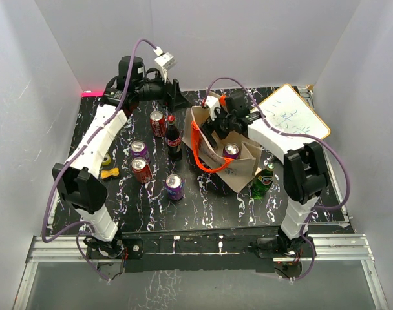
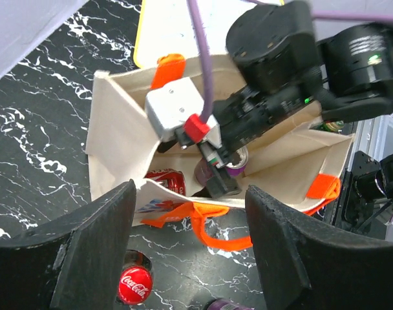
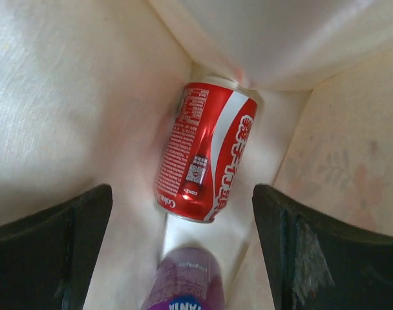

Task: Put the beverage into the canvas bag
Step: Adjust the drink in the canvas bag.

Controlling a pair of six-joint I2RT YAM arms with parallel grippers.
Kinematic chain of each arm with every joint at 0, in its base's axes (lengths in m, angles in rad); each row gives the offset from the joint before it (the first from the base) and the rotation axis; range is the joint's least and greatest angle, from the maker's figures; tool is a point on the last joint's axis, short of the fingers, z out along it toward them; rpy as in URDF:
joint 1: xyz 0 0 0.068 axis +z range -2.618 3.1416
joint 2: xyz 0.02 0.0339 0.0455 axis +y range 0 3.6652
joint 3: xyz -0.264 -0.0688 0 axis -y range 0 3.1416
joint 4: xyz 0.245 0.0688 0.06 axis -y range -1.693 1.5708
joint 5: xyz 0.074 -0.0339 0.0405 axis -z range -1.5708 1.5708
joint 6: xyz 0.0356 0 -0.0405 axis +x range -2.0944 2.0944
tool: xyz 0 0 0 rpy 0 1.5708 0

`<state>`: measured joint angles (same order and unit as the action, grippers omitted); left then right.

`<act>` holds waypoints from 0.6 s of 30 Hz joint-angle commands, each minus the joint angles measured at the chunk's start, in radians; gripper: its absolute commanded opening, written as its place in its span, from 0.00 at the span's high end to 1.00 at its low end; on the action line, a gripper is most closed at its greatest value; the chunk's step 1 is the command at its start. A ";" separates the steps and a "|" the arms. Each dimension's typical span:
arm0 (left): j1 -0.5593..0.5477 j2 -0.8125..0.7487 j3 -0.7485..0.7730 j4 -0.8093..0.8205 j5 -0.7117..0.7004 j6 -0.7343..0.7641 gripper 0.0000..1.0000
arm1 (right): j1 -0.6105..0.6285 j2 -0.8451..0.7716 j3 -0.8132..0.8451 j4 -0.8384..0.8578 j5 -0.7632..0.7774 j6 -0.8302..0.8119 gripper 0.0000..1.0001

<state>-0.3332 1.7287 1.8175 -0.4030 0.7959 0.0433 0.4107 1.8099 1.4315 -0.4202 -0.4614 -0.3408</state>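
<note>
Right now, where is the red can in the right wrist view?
The red can lies on its side inside the canvas bag, just beyond the purple can.

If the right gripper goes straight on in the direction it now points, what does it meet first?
Most likely the purple can, low between the open fingers of the right gripper. Beyond it, the red can lies on the floor of the bag. Depth is hard to judge.
</note>
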 commanded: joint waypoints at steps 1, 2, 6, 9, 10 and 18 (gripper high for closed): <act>0.012 -0.077 -0.011 0.026 0.032 -0.022 0.33 | 0.020 0.041 0.006 0.107 0.012 -0.020 0.07; 0.014 -0.078 -0.013 0.027 0.033 -0.026 0.33 | 0.025 0.048 -0.007 0.124 0.021 -0.018 0.07; 0.019 -0.081 -0.021 0.030 0.038 -0.027 0.33 | 0.040 0.069 -0.063 0.184 0.057 -0.019 0.06; 0.020 -0.083 -0.025 0.030 0.040 -0.028 0.33 | 0.043 0.087 -0.092 0.202 0.093 -0.025 0.06; 0.022 -0.085 -0.027 0.030 0.040 -0.028 0.33 | 0.043 0.091 -0.098 0.202 0.104 -0.026 0.06; 0.025 -0.091 -0.040 0.030 0.043 -0.020 0.33 | 0.044 0.089 -0.145 0.178 0.105 -0.053 0.06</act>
<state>-0.3153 1.6943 1.7828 -0.3889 0.8085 0.0242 0.4500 1.8599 1.3163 -0.1223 -0.3771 -0.3660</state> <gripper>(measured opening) 0.667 0.940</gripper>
